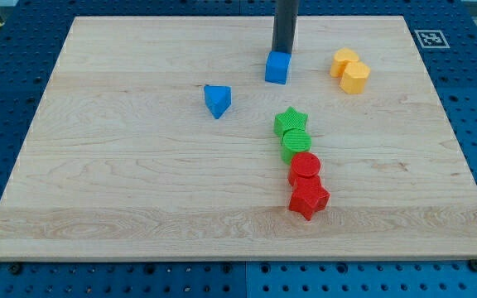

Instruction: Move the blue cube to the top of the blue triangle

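The blue cube sits near the view's top centre of the wooden board. The blue triangle lies to the lower left of the cube, a short gap away. My tip comes down from the view's top and stands right behind the cube, at its top edge, touching or nearly touching it.
Two yellow blocks, touching each other, lie to the right of the cube. A green star and a green cylinder sit below the cube, then a red cylinder and a red star. The board is ringed by a blue perforated table.
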Available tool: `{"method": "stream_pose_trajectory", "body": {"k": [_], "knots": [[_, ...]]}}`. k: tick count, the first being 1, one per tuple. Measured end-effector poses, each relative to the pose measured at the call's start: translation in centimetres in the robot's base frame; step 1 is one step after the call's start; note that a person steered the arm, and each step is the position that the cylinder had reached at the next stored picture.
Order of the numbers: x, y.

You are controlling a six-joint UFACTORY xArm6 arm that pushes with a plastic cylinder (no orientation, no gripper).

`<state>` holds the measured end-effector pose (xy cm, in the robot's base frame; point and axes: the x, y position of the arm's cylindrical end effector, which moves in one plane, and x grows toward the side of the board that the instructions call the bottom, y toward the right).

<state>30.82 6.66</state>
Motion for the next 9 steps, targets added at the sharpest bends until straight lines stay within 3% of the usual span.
{"method": "stream_pose_trajectory", "body": {"k": [2,5,7,9], "knots": [[2.1,3.7],[2.9,-5.2],[-1.6,-8.4],[0.0,-11.1]]}}
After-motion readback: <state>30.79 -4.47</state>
